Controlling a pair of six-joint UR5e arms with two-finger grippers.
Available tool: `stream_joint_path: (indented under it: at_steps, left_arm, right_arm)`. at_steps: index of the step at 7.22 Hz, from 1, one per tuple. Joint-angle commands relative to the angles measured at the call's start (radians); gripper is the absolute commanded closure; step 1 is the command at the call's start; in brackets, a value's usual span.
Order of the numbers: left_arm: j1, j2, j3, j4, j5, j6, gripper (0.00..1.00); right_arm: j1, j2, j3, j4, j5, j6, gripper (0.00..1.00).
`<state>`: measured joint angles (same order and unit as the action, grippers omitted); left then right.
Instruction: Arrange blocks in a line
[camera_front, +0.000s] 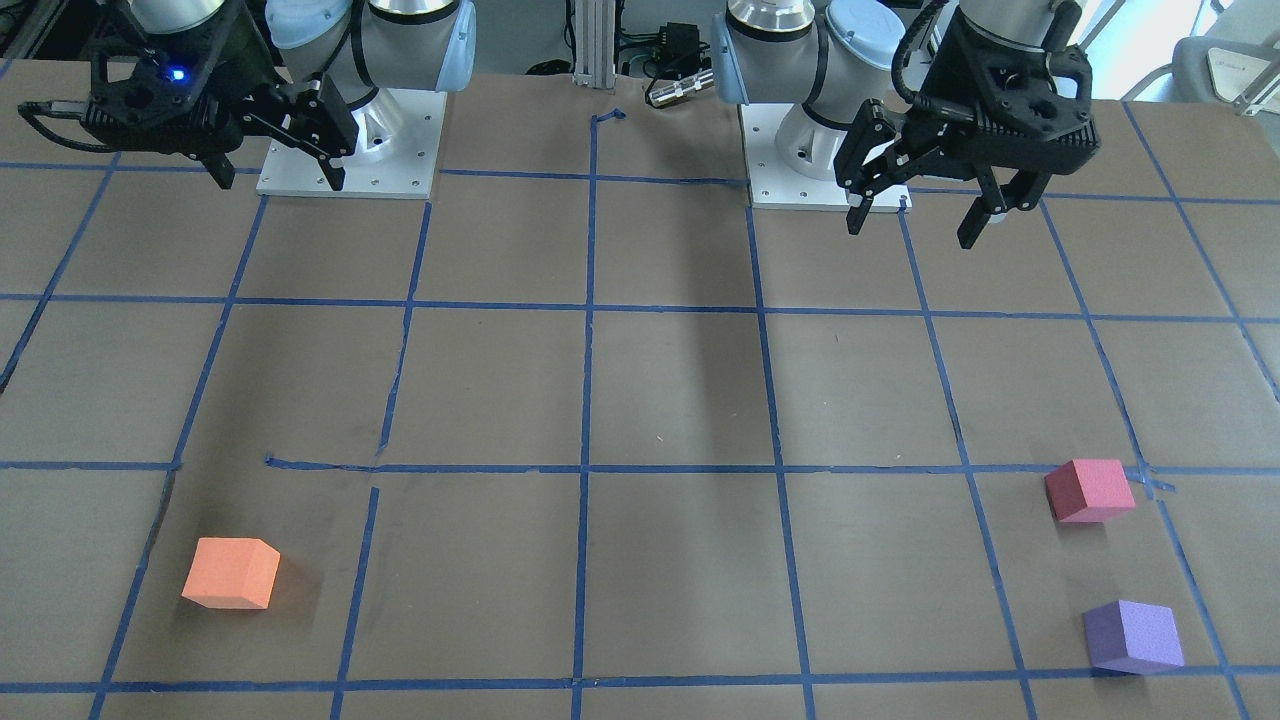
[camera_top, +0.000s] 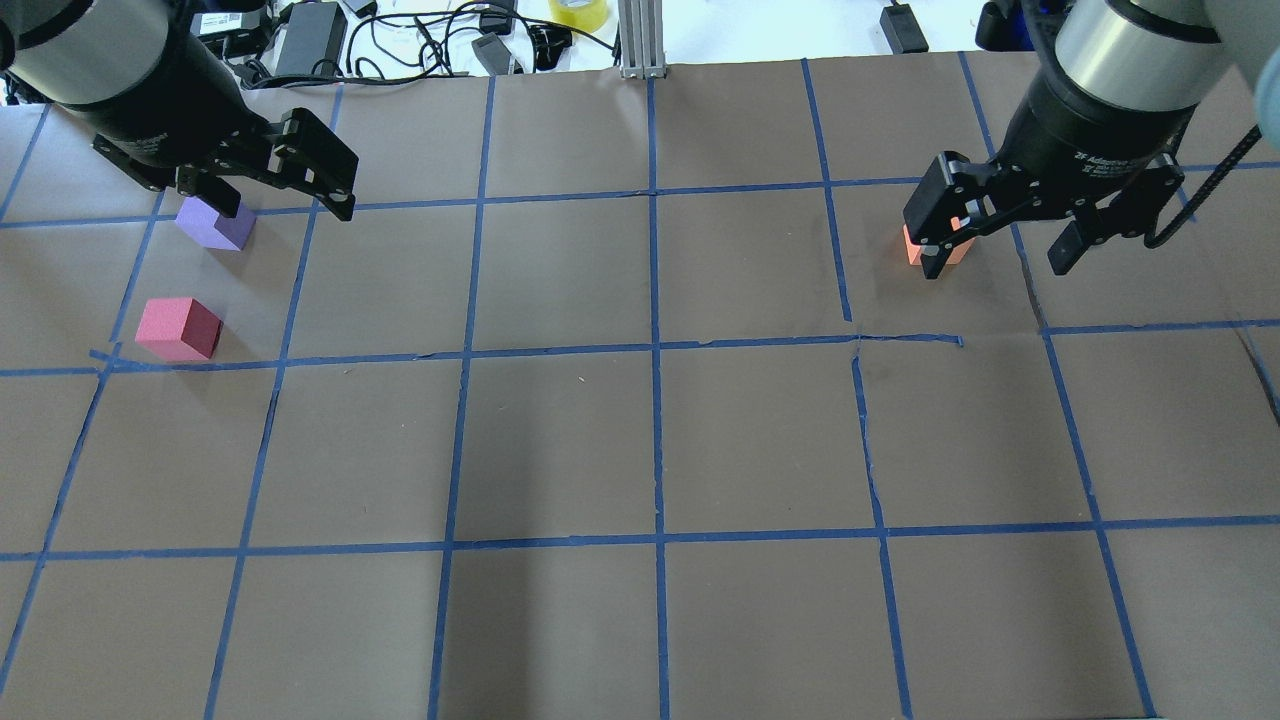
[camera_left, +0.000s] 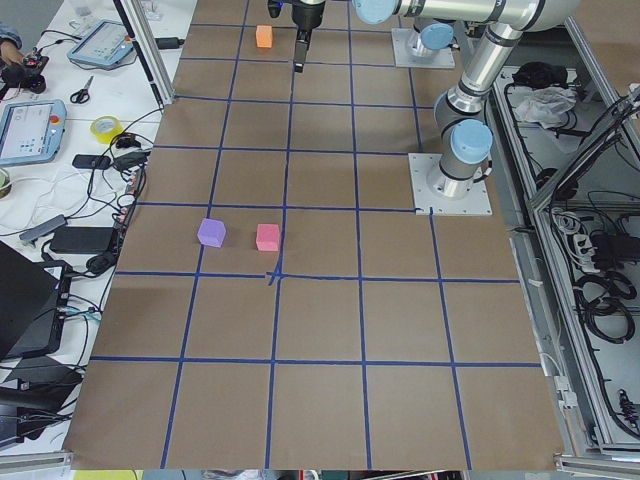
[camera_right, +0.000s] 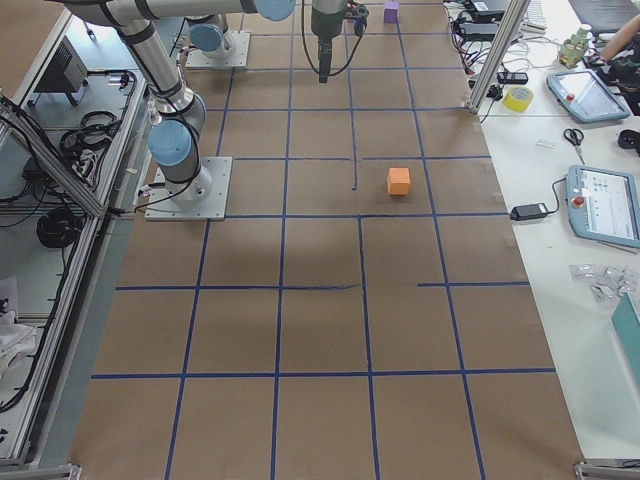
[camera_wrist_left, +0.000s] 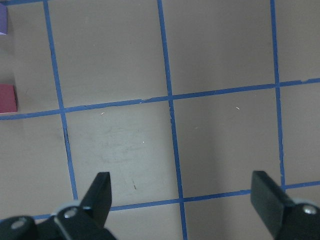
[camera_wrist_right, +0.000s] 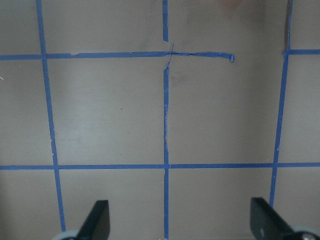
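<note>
Blocks not yet in a line. The orange foam cube (camera_front: 231, 573) sits alone on the robot's right side of the brown paper-covered table (camera_front: 680, 400), toward the edge far from the bases. The pinkish-red foam cube (camera_front: 1089, 490) and the purple foam cube (camera_front: 1133, 636) sit on the robot's left side, near each other but apart, purple farther out.

The left gripper (camera_front: 912, 225) and right gripper (camera_front: 275, 175) hang raised close to their bases, jaws spread wide, nothing between them. The wrist views show bare paper and the blue tape grid (camera_front: 590, 468), with parts of the purple and pinkish-red cubes at the edge of the left one.

Risks, as judged:
- Wide jaws descending on the pinkish-red cube could clip the purple one, the two being close.
- Soft foam may twist in an off-centre pinch and land skewed.
- Orange has the longest carry, and the arms could crowd mid-table if both converge.
</note>
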<state>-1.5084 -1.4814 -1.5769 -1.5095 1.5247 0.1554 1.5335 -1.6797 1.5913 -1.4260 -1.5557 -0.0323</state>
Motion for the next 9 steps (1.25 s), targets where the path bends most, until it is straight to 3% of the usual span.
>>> stream_joint_path:
  at_steps: [1,9]
  left_arm:
    - [0.0,-0.002,0.0,0.0,0.0,0.0,0.0]
    - [0.0,-0.003,0.002,0.002,0.0,0.0,0.0]
  right_arm:
    - [0.0,0.0,0.004,0.009,0.0,0.0,0.0]
    - [-0.003,0.005,-0.005,-0.002,-0.011,0.011,0.0]
